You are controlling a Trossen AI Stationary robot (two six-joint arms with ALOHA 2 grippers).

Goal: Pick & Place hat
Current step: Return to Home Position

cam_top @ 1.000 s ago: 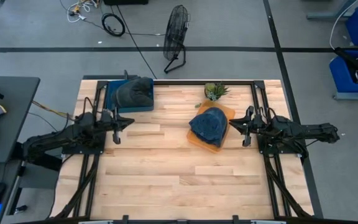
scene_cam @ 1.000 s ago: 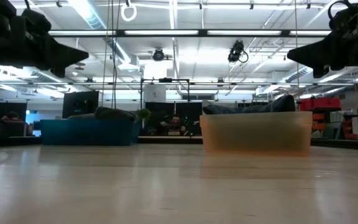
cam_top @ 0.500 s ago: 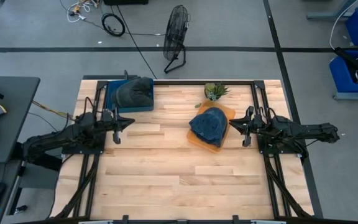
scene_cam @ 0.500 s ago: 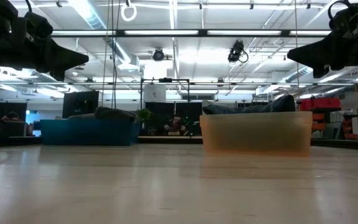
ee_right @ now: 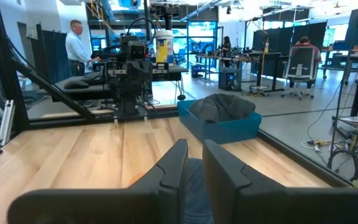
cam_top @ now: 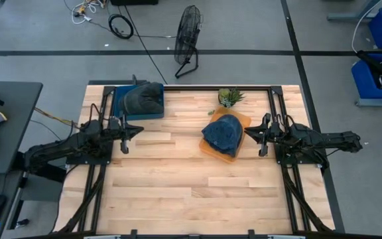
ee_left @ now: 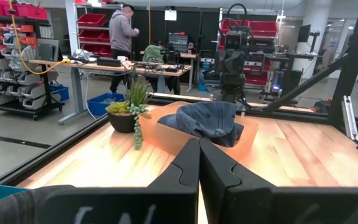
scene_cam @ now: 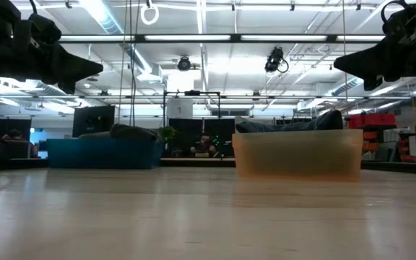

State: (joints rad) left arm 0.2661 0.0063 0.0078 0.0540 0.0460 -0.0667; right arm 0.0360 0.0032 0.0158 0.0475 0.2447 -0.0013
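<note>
A blue denim hat (cam_top: 221, 133) lies in an orange tray (cam_top: 239, 118) right of the table's middle; in the left wrist view the hat (ee_left: 210, 121) rests in that tray (ee_left: 166, 135). A grey hat (cam_top: 143, 99) sits in a blue tray (cam_top: 119, 106) at the far left corner, and the right wrist view shows this hat (ee_right: 222, 107) too. My left gripper (cam_top: 126, 137) hovers shut over the table's left side, pointing right. My right gripper (cam_top: 262, 137) hovers shut just right of the orange tray, pointing left at the denim hat.
A small potted plant (cam_top: 229, 97) stands at the far edge behind the orange tray. Bare wood spreads across the middle and near half of the table (cam_top: 191, 192). A black frame (cam_top: 277, 106) rims the table. People and workbenches show in the room beyond.
</note>
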